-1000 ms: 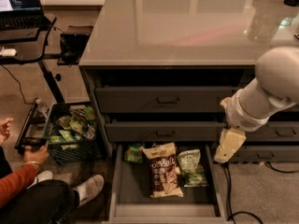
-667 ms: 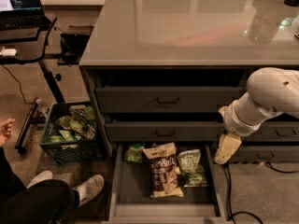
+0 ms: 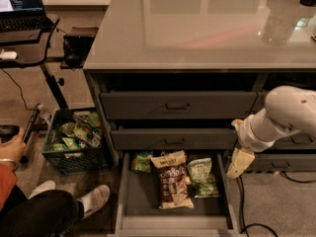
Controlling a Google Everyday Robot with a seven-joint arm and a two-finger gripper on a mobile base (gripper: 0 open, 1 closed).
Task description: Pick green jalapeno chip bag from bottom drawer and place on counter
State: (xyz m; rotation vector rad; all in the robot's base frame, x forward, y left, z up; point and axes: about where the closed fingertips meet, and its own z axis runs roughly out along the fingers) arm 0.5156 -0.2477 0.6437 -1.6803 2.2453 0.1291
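The bottom drawer [image 3: 133,201] stands pulled open below the counter [image 3: 197,28]. In it lie the green jalapeno chip bag [image 3: 201,177] at the right, a taller tan-and-brown bag [image 3: 171,179] in the middle, and a smaller brighter green bag [image 3: 142,162] at the back left. My gripper [image 3: 236,165] hangs from the white arm [image 3: 284,115] just outside the drawer's right side, a little right of and above the jalapeno bag, holding nothing.
Two closed grey drawers [image 3: 177,106] with bar handles sit above the open one. A dark crate [image 3: 74,141] of snack bags stands on the floor at the left. A person's legs and shoe [image 3: 94,199] are at the lower left. A cable [image 3: 244,216] runs beside the drawer.
The arm has shifted slightly; the gripper stays by the drawer's right side. The person at the left has drawn back their arm. The bags have not moved.
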